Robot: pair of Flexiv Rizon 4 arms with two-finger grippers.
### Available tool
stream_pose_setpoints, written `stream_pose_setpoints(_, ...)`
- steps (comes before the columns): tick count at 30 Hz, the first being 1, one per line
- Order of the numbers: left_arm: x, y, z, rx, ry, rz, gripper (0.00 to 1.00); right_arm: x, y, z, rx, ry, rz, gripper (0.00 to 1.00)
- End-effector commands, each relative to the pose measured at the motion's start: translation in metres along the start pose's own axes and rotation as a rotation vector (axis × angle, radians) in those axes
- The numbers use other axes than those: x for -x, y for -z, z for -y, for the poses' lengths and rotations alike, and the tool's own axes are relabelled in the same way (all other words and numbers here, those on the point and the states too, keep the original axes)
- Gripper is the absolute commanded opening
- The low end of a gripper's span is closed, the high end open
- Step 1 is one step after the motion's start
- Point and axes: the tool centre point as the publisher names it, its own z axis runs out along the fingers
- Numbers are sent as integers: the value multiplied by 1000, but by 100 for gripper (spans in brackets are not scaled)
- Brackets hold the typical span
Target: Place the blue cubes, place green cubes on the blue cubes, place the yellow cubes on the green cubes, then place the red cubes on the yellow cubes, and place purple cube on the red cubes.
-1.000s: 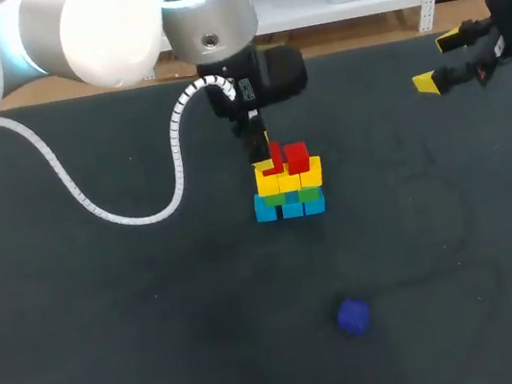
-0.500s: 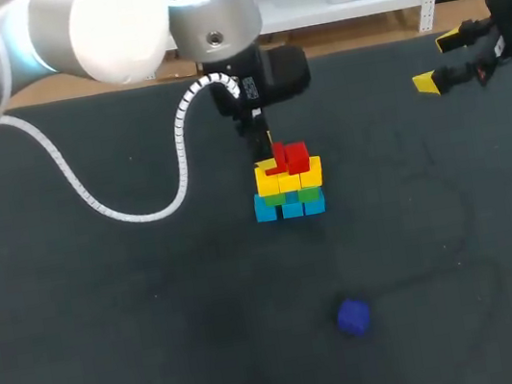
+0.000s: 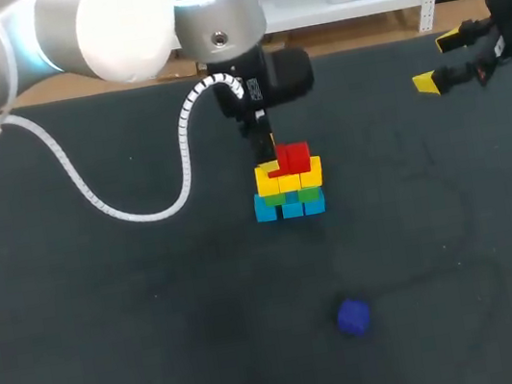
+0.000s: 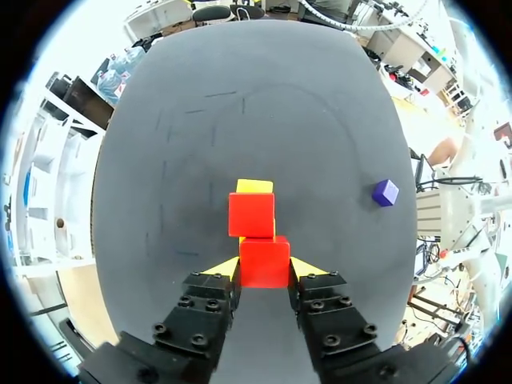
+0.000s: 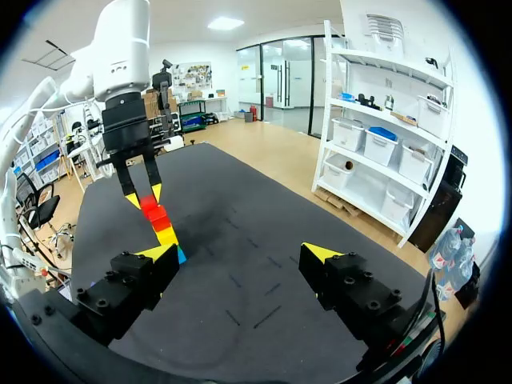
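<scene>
Surface: a dark grey matte table top (image 3: 111, 322) with faint scuff lines.
Stack: near the table's middle, a bottom row of light blue cubes (image 3: 279, 212), small green cubes (image 3: 311, 195) on them, and bright yellow cubes (image 3: 283, 180) above those.
Top layer: one red cube (image 4: 251, 214) rests on the yellow cubes. A held red cube (image 4: 264, 262) sits just beside it, touching.
Left gripper (image 4: 265, 268): over the stack, its yellow-tipped fingers closed against two sides of the held red cube.
Right gripper (image 3: 438, 61): above the table's far right edge, well apart from the stack, its fingers spread wide with nothing between them.
Purple cube (image 3: 353, 316): alone on the table, well apart from the stack.
Change: a second ago the held red cube hung higher and off to one side. It is now down level with the other red cube. The right gripper and the purple cube have not moved.
</scene>
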Motion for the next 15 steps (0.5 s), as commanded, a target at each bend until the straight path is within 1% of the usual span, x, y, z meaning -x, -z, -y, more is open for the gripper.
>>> stream_pose_setpoints(1,1,-1,-3,-9,0,-5,33,-1,-1,1,3,1,5,100)
stream_pose_setpoints(4,0,-2,-2,-13,2,-4,38,-1,-1,1,3,1,5,100)
stream_pose_setpoints(7,0,-3,-2,-13,4,-4,40,-1,-1,1,3,1,5,100)
stream_pose_setpoints(10,0,-3,-2,-14,3,-3,44,-1,-1,1,3,1,5,100)
stream_pose_setpoints(12,0,-3,-2,-14,4,-3,49,-1,-1,1,3,1,5,100)
stream_pose_setpoints(15,-1,-3,-2,-12,7,-3,53,-1,-1,1,3,1,5,100)
